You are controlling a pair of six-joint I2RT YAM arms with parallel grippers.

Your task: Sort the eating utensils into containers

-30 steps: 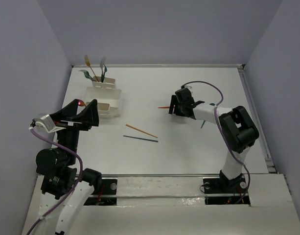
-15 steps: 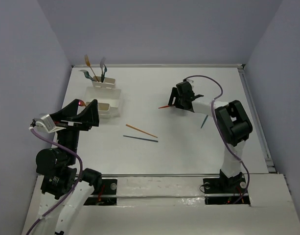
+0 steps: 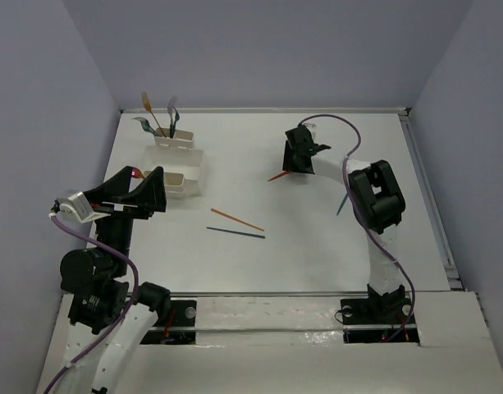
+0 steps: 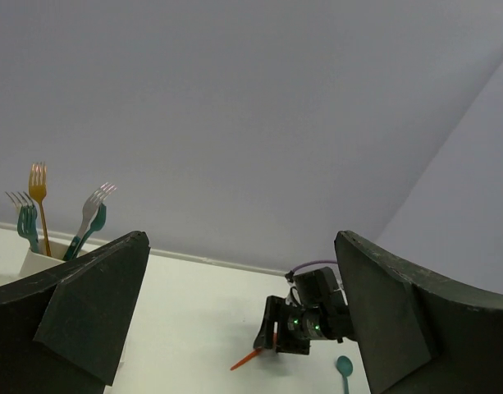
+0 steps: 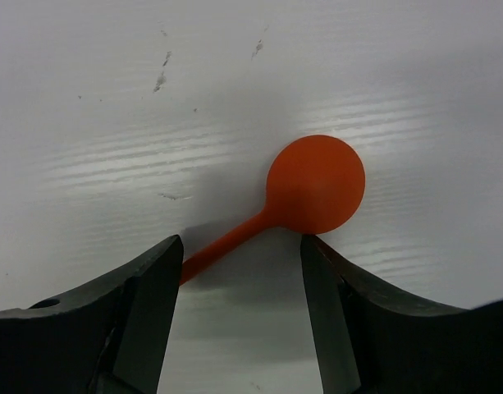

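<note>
An orange spoon (image 5: 317, 185) lies on the white table, bowl just past my right gripper's fingertips, handle running under the left finger (image 5: 144, 304). My right gripper (image 5: 241, 246) is open over it, jaws apart and not closed on it. From above, the right gripper (image 3: 299, 156) sits at the far middle with the spoon (image 3: 277, 176) poking out to its left. My left gripper (image 3: 144, 193) is open, empty and raised near the bins. A narrow bin (image 3: 173, 140) holds several upright forks (image 4: 39, 197). A wider bin (image 3: 185, 168) stands in front of it.
An orange stick (image 3: 236, 219) and a dark blue stick (image 3: 235, 233) lie mid-table. A teal spoon (image 3: 341, 203) lies left of the right arm's elbow and also shows in the left wrist view (image 4: 344, 367). Walls close in the table on three sides.
My right gripper has swung toward the far side and a little left, and the orange spoon now lies more slanted. The left arm has not moved.
</note>
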